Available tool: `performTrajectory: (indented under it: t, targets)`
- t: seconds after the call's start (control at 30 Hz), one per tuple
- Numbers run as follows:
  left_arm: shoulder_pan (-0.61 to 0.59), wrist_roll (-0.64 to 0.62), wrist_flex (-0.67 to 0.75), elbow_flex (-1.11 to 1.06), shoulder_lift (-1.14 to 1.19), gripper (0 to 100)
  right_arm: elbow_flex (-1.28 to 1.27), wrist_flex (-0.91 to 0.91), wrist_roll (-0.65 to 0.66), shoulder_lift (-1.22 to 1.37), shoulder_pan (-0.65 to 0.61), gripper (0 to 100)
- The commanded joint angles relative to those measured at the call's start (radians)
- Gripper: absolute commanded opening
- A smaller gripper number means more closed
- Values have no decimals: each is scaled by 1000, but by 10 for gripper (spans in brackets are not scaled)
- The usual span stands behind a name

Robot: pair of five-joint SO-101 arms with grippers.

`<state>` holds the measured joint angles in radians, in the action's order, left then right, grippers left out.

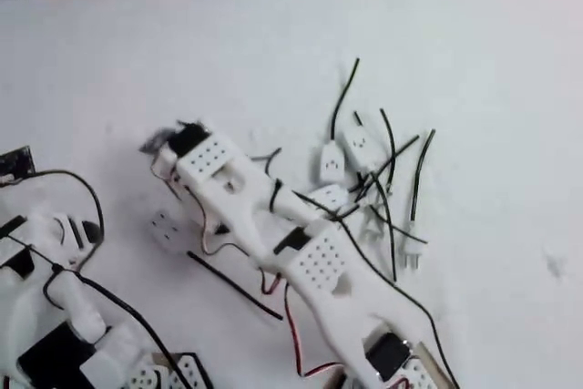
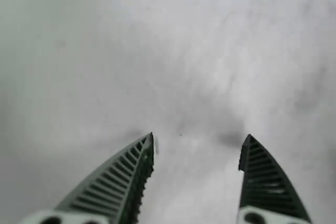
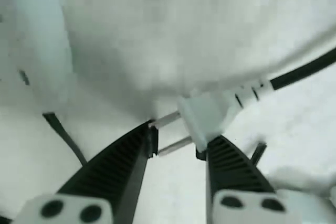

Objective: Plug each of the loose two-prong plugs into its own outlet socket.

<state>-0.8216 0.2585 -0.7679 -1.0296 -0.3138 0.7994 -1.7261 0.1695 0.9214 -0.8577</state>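
two arms (image 1: 319, 261), four white outlet sockets (image 1: 332, 163), at least three corded plugs (image 1: 412, 260)

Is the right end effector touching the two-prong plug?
Touching. The right wrist view shows the plug spanning the right end effector: its prongs meet one fingertip and its body presses against the other.

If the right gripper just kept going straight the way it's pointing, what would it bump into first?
The white two-prong plug, right at the tip of the right gripper, its black cord trailing off. Behind it is the white table. They may already touch; depth is unclear.
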Motion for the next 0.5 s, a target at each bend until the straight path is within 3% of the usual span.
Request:
performTrajectory:
  t: [0.0,0.47]
  targets:
    - [22,-9,15,5,-38,263,97,8,-3,-68,8,174]
    - [22,-11,17,5,-38,263,-11,8,8,-282,-4,201]
